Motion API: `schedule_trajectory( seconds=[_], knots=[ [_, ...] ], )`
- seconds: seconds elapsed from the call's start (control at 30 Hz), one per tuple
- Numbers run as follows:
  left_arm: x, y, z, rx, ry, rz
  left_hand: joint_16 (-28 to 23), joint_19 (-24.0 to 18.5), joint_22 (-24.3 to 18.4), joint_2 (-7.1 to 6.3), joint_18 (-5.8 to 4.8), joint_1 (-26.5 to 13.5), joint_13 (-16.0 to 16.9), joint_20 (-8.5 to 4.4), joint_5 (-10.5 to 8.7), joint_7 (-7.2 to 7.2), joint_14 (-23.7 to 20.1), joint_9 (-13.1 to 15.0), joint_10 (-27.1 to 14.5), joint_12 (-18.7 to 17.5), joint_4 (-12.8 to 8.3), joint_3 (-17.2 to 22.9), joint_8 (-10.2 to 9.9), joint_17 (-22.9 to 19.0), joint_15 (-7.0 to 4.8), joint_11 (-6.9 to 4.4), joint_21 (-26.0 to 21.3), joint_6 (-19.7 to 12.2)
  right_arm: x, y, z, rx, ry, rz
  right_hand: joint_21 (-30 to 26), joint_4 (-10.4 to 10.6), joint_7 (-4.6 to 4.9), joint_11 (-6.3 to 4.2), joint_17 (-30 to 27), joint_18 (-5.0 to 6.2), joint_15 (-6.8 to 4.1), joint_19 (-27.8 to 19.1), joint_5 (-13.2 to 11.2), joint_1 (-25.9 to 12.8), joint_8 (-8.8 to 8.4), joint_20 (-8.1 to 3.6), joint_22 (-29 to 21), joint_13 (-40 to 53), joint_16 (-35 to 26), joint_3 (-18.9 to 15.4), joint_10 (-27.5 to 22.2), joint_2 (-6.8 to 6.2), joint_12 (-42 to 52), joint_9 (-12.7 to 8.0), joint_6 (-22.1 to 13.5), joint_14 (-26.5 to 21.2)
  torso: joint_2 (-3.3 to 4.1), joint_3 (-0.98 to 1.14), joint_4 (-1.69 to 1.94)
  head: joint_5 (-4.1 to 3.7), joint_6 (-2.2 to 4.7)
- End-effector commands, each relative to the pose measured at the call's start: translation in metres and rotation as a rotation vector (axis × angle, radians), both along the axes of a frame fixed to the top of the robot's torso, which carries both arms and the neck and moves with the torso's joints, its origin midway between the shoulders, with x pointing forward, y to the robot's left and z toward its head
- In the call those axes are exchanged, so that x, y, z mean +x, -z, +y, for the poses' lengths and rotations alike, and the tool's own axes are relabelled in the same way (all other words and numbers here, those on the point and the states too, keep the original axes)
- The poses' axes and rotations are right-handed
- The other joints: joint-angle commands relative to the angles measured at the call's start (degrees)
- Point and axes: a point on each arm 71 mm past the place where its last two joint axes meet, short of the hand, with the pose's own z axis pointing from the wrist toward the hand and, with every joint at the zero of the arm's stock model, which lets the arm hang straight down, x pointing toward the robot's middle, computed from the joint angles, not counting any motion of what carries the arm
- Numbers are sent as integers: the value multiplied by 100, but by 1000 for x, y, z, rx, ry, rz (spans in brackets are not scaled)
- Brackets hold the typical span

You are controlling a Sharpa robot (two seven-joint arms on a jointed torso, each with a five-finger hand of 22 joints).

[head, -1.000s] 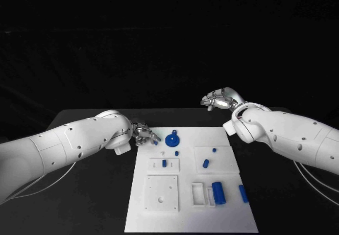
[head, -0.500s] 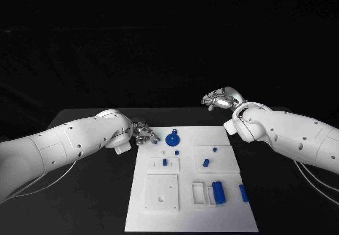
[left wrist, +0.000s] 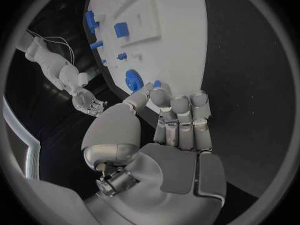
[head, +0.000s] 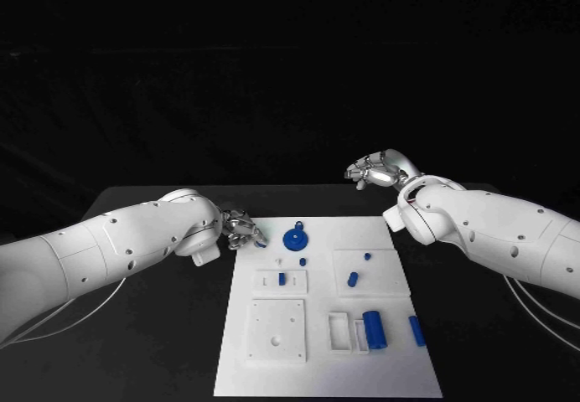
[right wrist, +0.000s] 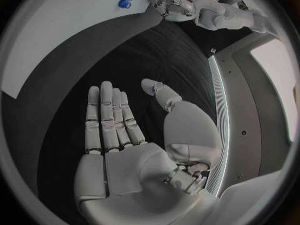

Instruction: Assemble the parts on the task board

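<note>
A small blue part is pinched by the left hand at the task board's ten o'clock corner; the right hand is spread, holding nothing.

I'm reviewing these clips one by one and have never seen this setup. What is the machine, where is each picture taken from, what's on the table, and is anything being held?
This is a two-armed robot at a black table. Each white arm ends in a silver hand. The square picture looks down from its head; the two round ones come from cameras at the wrists, behind each hand.

On the table lies a white task board with small blue parts: a blue gear near its far edge, a blue cylinder and a blue bar nearer the robot, and a few small pegs.

The left hand is at the board's far left corner, pinching a small blue part between thumb and fingertips. The right hand is raised beyond the board, fingers straight, holding nothing.
</note>
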Motion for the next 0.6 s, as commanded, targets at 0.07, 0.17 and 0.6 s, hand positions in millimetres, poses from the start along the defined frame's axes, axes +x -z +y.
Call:
schedule_trajectory(
  seconds=[0.07,0.17,0.6],
  knots=[
    [-3,7,6,-6,-38,12,50,75,48,-19,-110,33,-7,-656,38,-117,62,96,65,-4,-8,92,55,-1,-15,-24,0,267,0,0,2,2,-14,2,-33,21,4,-15,-6,79,-1,-32,30,-16,23,0,10,-11,23,-26,-43,53,33,-10,-50,-31,0,0,3,-8,4],
    [-4,7,7,-19,-44,15,60,89,52,-21,-108,27,-9,-661,41,-126,79,102,83,-3,-12,115,68,-1,-16,-33,6,293,0,1,2,2,-14,3,-33,22,4,-15,-7,79,-1,-32,31,-16,23,0,10,-12,24,-27,-43,53,34,-10,-50,-31,1,-1,3,-2,3],
    [-32,6,16,-103,-41,76,146,191,79,-52,-98,-66,21,-698,105,-212,191,170,172,73,-21,203,189,13,-55,-117,54,497,0,1,1,3,-14,7,-34,24,4,-15,-9,79,-1,-33,35,-18,23,-1,11,-19,25,-28,-44,54,38,-12,-51,-32,-6,2,8,41,0]
  ],
)
